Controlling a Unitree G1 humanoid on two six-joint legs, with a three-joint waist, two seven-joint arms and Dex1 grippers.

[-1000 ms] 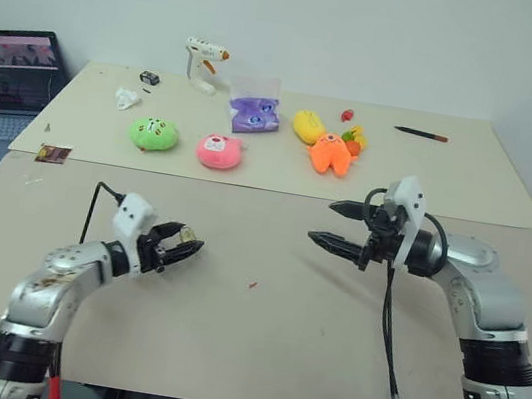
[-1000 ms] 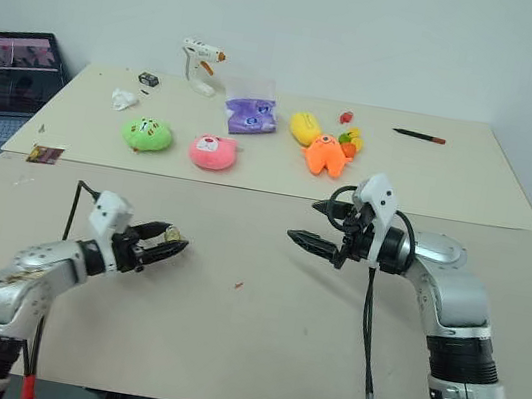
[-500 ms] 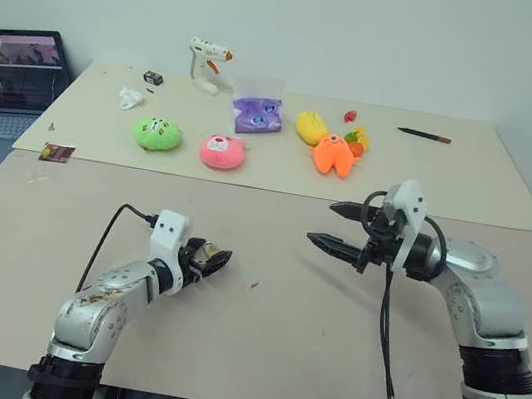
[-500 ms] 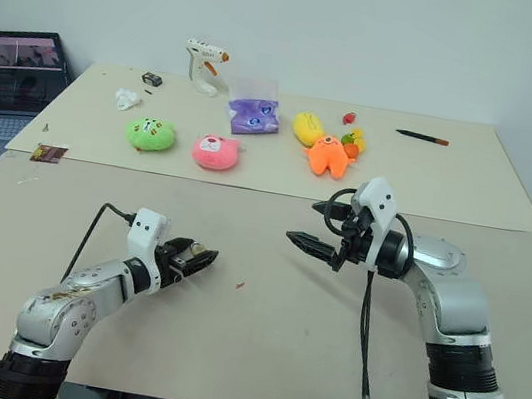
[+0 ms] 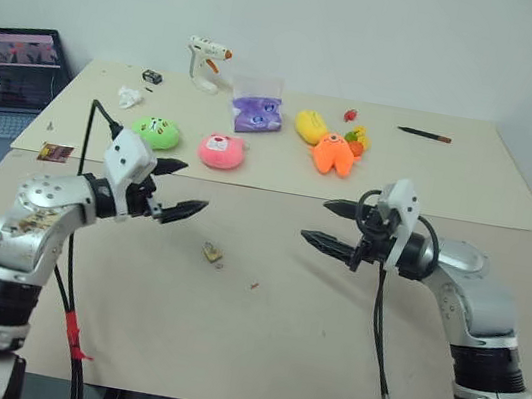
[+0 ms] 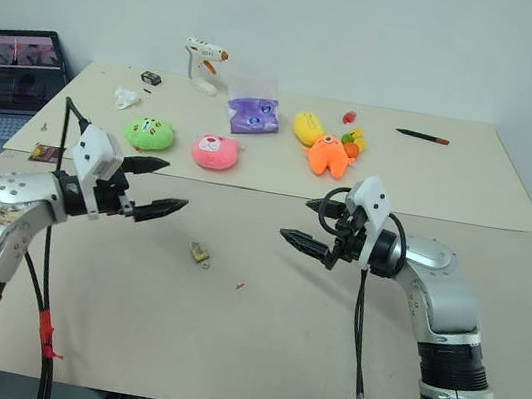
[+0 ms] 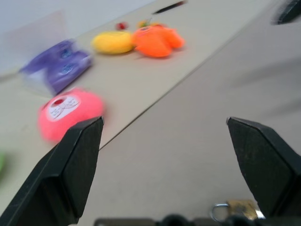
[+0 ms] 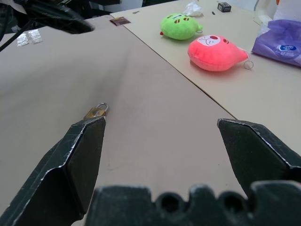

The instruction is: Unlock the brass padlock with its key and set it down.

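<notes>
Brass padlock [image 5: 211,252] lay on the bare front table [image 5: 251,359], between the two grippers and nearer the left one, touching neither. Its silvery shackle showed in the right wrist view, but whether the shackle was sprung or latched could not be told, and the end of a key could be made out sticking out of the lock body.

Judged from how things lay, the set-down part looked done: the lock rested free on the tabletop with nothing gripping it. If the shackle is open, little is left but to draw the arms clear; if it is latched, the next move calls for a fine pinch on a very small body, with the other gripper steadying it.

The left gripper [image 5: 184,190] hung above the table, up and to the left of the lock, its arm bent at the elbow and its fingers pointing across toward the middle and slightly down. Its jaws were spread wide and empty. The right gripper [image 5: 328,224] hung at a like height on the other side, pointing back across toward the left, jaws likewise spread wide with nothing between them.

On the rear table, well apart from the lock, lay a pink plush toy [image 5: 220,151], a green plush toy [image 5: 155,131] and a glue gun [image 5: 208,56].
</notes>
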